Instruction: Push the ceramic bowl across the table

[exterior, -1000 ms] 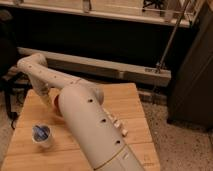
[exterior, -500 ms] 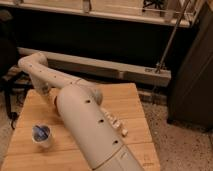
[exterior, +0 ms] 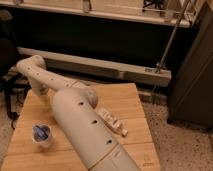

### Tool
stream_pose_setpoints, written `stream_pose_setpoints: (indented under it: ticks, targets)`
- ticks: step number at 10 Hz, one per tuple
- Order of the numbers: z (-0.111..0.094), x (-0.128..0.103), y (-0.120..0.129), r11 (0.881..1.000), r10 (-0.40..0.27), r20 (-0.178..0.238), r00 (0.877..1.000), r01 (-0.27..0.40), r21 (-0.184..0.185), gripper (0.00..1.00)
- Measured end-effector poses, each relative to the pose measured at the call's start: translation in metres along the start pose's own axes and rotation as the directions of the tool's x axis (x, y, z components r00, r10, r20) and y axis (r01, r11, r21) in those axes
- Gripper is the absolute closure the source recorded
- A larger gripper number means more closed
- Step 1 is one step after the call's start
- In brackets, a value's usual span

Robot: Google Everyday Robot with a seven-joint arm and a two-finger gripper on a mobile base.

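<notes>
My arm reaches from the bottom of the camera view up over the table, bends at an elbow and runs to the back left. There the wrist turns down, and the gripper sits low over the table's back-left part, mostly hidden behind the forearm. The ceramic bowl is hidden; the arm covers the spot beside the gripper.
A clear cup with blue contents stands near the table's front left. A white packet lies right of the arm. A dark cabinet stands to the right, a dark chair to the left, and a metal rail runs behind.
An orange-red sliver of the bowl showed beside the forearm a second ago; the arm now covers it. The elbow has shifted slightly to the left.
</notes>
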Motion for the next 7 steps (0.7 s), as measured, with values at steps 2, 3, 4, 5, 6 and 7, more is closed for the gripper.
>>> stream_pose_setpoints:
  ticks: [2, 3, 4, 5, 6, 7]
  targets:
    - [-0.0001, 0.0014, -0.0005, 1.0, 0.001, 0.0, 1.0, -0.001, 0.003, 0.55]
    - [0.0001, 0.0018, -0.0003, 1.0, 0.002, 0.0, 1.0, -0.002, 0.002, 0.55]
    - [0.0001, 0.0009, -0.0005, 1.0, 0.001, 0.0, 1.0, -0.001, 0.002, 0.55]
    - [0.0002, 0.0001, -0.0006, 1.0, 0.0, 0.0, 1.0, 0.0, 0.002, 0.55]
    - [0.0011, -0.0007, 0.0001, 1.0, -0.004, 0.0, 1.0, 0.004, -0.001, 0.55]
    - [0.0016, -0.0014, -0.0002, 1.0, -0.009, -0.003, 1.0, 0.009, 0.002, 0.55]
